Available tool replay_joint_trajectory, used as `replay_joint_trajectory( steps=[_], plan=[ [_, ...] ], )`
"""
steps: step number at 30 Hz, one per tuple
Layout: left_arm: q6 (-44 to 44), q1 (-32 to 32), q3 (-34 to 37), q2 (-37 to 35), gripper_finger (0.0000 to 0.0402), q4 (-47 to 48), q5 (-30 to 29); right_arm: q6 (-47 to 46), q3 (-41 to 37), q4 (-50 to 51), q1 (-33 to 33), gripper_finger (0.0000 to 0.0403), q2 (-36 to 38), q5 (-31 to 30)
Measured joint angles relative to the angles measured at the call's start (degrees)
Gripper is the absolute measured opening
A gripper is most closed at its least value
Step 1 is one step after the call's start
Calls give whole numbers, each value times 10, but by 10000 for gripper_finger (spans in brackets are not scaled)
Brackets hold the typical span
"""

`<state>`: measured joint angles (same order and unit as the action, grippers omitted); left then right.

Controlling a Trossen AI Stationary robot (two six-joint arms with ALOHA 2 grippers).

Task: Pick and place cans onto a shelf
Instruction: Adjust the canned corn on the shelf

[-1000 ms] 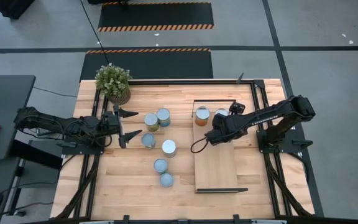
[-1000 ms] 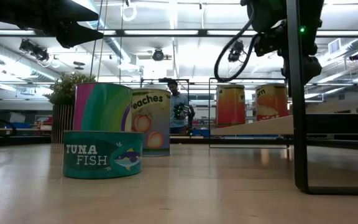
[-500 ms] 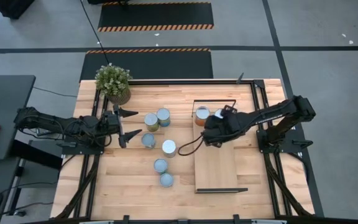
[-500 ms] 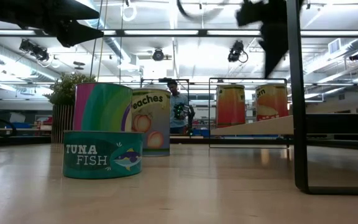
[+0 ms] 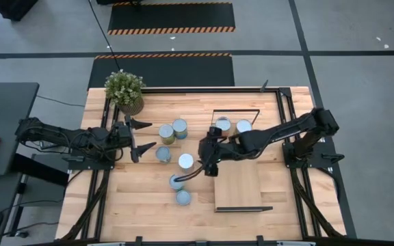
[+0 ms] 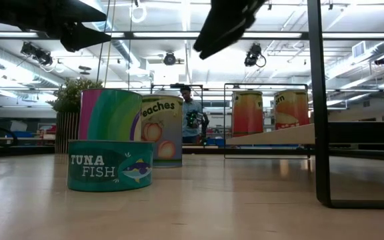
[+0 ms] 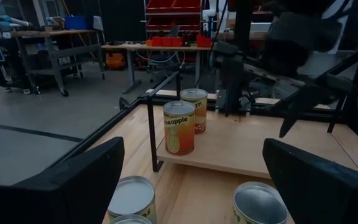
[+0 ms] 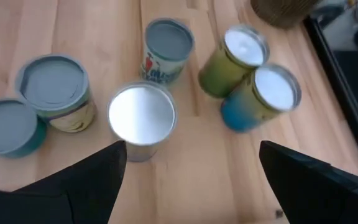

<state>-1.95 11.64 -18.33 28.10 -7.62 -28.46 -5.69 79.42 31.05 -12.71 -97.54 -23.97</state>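
- Two cans (image 5: 232, 125) stand side by side at the far end of the shelf (image 5: 238, 184), a light-wood board lying on the right half of the table (image 5: 135, 198).
- Six more cans stand on the tabletop left of the shelf: a pair (image 5: 173, 130) near the far side, one (image 5: 163, 153) just in front of them, a silver-topped can (image 5: 186, 162) in the middle, and two (image 5: 180, 189) nearer the front edge.
- The right gripper (image 5: 206, 152) hovers above the table just left of the shelf, near the silver-topped can, fingers spread and holding nothing.
- The left gripper (image 5: 141, 137) waits left of the cans, fingers spread wide, empty.
- A potted plant (image 5: 125, 91) stands at the far left corner.
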Motion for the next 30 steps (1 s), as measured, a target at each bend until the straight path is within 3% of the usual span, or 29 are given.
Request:
replay_joint_trajectory(
  steps=[6, 13, 21, 30],
  plan=[
    [1, 0, 0, 0, 389, 2, 0, 18, 15, 5, 30, 375, -10, -2],
    [-2, 0, 0, 0, 389, 7, 0, -54, 15, 148, 69, 375, 4, -30],
    [3, 0, 0, 0, 389, 8, 0, -52, 25, 207, 83, 375, 12, -30],
    [-4, 0, 0, 0, 389, 14, 0, -116, 65, 337, 78, 375, 34, -82]
  ],
)
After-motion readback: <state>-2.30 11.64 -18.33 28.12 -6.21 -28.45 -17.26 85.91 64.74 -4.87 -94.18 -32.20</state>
